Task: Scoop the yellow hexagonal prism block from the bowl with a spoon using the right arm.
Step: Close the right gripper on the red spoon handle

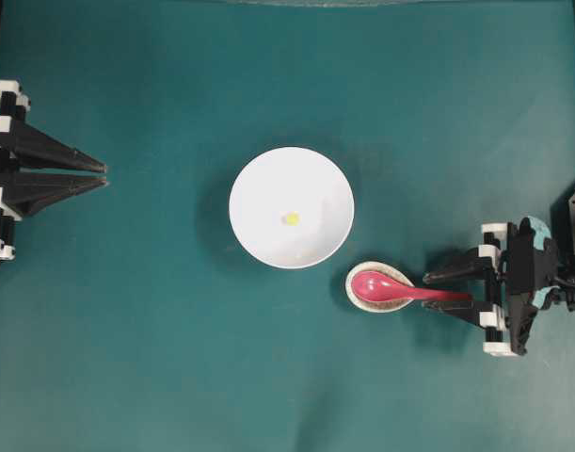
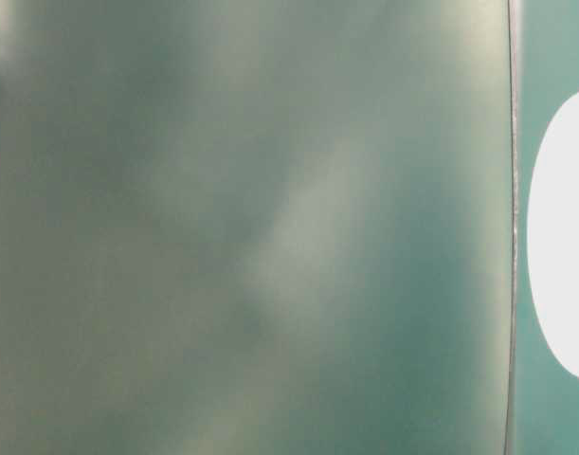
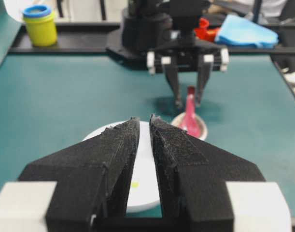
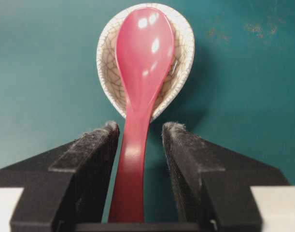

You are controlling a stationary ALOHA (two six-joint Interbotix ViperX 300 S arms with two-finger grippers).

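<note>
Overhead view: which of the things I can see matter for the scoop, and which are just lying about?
For the job:
- spoon, handle between the open right gripper
- bowl
- yellow block in the bowl

Just lying about:
- speckled dish under the spoon
- left gripper, parked

No text, label, brand or number is readable anywhere.

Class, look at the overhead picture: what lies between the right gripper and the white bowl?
The spoon, its scoop resting in the small speckled dish, lies between the right gripper and the bowl; the overhead view shows it.
</note>
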